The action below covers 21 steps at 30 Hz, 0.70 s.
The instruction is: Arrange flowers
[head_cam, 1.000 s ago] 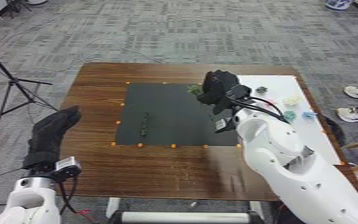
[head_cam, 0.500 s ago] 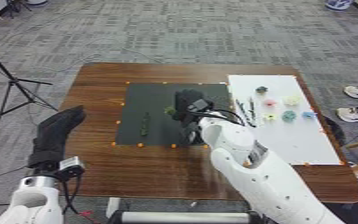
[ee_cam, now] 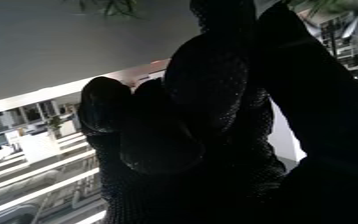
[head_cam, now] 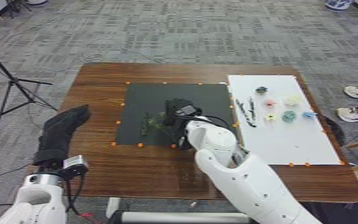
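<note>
Feathery green sprig (head_cam: 160, 119) at right hand (head_cam: 177, 111), between thumb and fingers, leaves sticking out beyond them. Narrow dark-green sprig (head_cam: 145, 124) flat just left of hand, running toward and away from robot. Two slim dark stems (head_cam: 242, 109) right of hand, side by side, lengthwise. Beyond stems, farther right of hand, blooms apart: dark grey-green (head_cam: 262, 90) farthest forward, pink (head_cam: 270, 103), cream (head_cam: 292, 100), small yellow (head_cam: 270, 117), teal (head_cam: 288, 116), pale blue (head_cam: 309, 114) farthest right.
</note>
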Each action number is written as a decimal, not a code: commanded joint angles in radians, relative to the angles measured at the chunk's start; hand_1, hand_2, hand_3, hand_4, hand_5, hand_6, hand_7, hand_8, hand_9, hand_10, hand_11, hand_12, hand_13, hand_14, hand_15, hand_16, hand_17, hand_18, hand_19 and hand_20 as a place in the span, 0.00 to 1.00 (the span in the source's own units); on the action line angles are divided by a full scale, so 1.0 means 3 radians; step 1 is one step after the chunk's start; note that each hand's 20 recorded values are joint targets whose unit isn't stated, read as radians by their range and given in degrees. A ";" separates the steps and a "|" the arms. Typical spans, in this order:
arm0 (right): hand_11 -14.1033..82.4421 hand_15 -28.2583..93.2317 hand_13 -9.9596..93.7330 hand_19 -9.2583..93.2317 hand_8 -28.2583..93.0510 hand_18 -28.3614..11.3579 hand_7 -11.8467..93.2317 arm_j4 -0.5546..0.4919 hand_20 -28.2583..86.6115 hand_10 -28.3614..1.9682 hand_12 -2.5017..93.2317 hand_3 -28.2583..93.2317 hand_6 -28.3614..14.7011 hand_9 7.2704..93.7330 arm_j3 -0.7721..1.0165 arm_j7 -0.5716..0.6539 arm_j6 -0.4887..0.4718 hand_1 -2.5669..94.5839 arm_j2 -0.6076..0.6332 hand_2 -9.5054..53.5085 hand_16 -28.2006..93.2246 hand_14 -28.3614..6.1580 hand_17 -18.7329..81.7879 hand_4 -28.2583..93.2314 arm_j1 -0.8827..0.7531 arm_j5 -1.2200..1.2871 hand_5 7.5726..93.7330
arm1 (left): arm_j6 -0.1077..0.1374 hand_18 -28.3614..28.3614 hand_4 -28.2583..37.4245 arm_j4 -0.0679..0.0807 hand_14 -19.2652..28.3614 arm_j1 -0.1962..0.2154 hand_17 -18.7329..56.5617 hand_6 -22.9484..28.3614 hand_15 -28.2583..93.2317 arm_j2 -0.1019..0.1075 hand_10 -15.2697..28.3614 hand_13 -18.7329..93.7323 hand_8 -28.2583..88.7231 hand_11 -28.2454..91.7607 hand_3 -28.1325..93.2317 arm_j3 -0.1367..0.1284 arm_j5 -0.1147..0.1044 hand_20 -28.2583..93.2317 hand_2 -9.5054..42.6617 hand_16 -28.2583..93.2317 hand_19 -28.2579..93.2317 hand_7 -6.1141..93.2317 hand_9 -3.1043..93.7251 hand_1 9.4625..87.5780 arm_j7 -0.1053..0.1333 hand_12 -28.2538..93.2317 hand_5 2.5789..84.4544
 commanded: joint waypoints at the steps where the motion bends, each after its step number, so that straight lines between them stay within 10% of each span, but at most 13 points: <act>1: 0.69 0.87 0.91 1.00 0.36 0.02 0.41 0.0082 0.74 0.61 0.24 0.82 0.68 1.00 0.0028 0.0148 0.0056 0.48 -0.0119 0.06 0.56 0.52 0.64 0.11 0.0032 -0.0087 0.96 | -0.0060 0.65 0.12 0.0009 0.73 -0.0004 0.32 0.50 0.35 -0.0012 0.64 0.49 0.18 0.41 0.82 0.0021 0.0009 0.36 0.17 0.25 0.26 0.24 0.53 0.18 -0.0040 0.35 0.57; 16: 0.67 0.86 0.91 1.00 0.34 0.03 0.41 0.0193 0.74 0.63 0.24 0.82 0.69 1.00 0.0136 0.0232 0.0008 0.45 -0.0159 0.05 0.56 0.55 0.64 0.13 0.0016 -0.0106 0.96 | -0.0106 0.65 0.13 0.0021 0.73 -0.0046 0.32 0.50 0.35 0.0002 0.64 0.49 0.18 0.41 0.82 0.0040 0.0028 0.36 0.17 0.25 0.26 0.24 0.53 0.18 -0.0068 0.35 0.57; 21: 0.67 0.85 0.91 1.00 0.19 0.02 0.44 0.0189 0.74 0.63 0.24 0.83 0.69 1.00 0.0152 0.0204 -0.0042 0.39 -0.0157 0.08 0.57 0.54 0.64 0.14 0.0037 -0.0083 0.96 | -0.0109 0.65 0.13 0.0017 0.73 -0.0043 0.32 0.51 0.35 0.0001 0.64 0.49 0.18 0.41 0.82 0.0040 0.0028 0.36 0.17 0.25 0.26 0.23 0.53 0.18 -0.0047 0.35 0.57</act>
